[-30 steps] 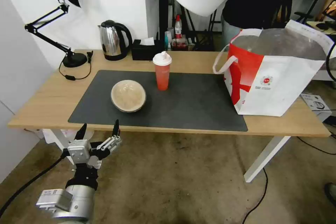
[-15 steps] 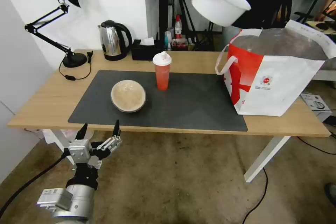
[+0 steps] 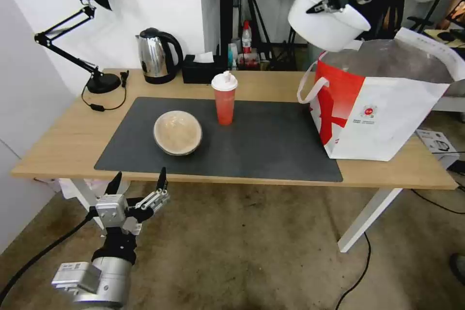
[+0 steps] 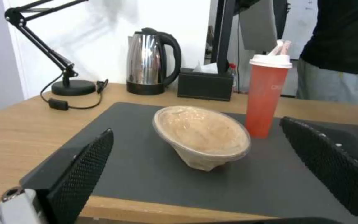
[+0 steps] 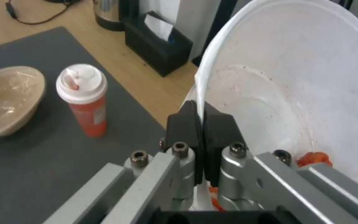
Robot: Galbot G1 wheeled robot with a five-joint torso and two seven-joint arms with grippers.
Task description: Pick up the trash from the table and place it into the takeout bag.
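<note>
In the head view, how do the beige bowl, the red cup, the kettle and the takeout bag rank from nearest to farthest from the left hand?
From the left hand, open below the table's front edge:
1. Beige bowl, on the mat just beyond it.
2. Red cup, mid-mat, farther back.
3. Kettle, at the table's back edge.
4. Takeout bag, at the table's right end.

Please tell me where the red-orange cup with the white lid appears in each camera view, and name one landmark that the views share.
Head view: the cup stands upright on the dark mat, near its far edge.
Left wrist view: the cup stands just behind the beige bowl.
Right wrist view: the cup stands on the mat, beside the beige bowl.
Shared landmark: the black tissue box.
</note>
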